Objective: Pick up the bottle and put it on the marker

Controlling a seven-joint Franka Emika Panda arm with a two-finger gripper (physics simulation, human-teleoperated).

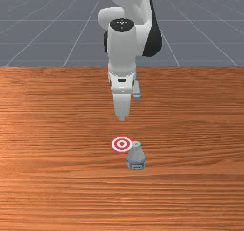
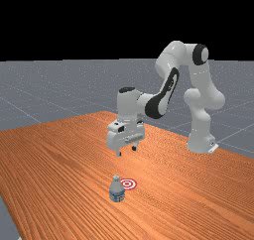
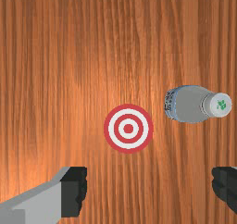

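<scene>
Since the hand points straight down above the table, your gripper (image 2: 126,151) is well placed to come over its target from the top. Its two black-tipped fingers stand wide apart with nothing pinched between them, which leaves room for a body to pass inside. The clear grey plastic bottle with a blue-patterned label and a white cap (image 2: 117,190) stands upright on the orange-brown wooden table (image 1: 57,130), resting on its own base, so you needn't right it before you grasp. It is just beside the flat round red-and-white target marker (image 3: 128,128), on the side toward the front camera and toward the front view's right; the wrist view shows a narrow strip of wood between the two.

You look to be at the approach, with the lift and the placing both ahead. The hand isn't over the bottle, so I'd shift it toward the front view's right and toward the front camera, then lower it with the fingers on either side. Aim for the wider body: the shoulder tapers and would likely let the pads slip. Come down off-centre and a fingertip could tip it. The marker lies flat, so a low carry should do.
</scene>
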